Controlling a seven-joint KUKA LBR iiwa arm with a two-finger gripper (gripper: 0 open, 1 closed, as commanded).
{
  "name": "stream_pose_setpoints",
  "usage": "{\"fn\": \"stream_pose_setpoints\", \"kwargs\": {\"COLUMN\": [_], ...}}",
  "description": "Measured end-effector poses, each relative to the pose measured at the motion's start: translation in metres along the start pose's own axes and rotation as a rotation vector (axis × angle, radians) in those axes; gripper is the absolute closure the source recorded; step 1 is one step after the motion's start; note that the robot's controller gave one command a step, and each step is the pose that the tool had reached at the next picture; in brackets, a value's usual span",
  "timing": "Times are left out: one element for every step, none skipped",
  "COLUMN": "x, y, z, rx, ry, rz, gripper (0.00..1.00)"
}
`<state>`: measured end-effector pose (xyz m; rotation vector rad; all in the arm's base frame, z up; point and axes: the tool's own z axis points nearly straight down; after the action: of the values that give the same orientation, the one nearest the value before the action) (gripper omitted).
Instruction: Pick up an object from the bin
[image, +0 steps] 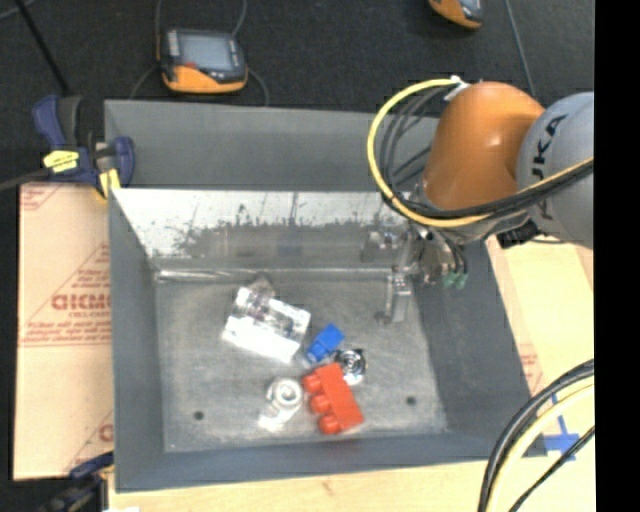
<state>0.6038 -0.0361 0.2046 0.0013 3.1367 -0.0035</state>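
End effector (394, 300) hangs upper-right of blue block (322, 343)

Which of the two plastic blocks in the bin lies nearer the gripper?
The small blue block, lying above the larger red block in the view. The gripper hangs up and right of both, closer to the blue one.

A red studded brick (333, 400) is laid flat. A small blue block (322, 343) is located just behind it.
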Motion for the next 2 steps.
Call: {"fn": "stream_pose_setpoints", "kwargs": {"x": [0.032,0.053], "y": [0.040,0.059], "z": [0.118,0.132], "rx": [-0.003,-0.003], "ry": [0.010,0.001], "rz": [-0.078,0.106], "gripper": [0.00,0.00]}}
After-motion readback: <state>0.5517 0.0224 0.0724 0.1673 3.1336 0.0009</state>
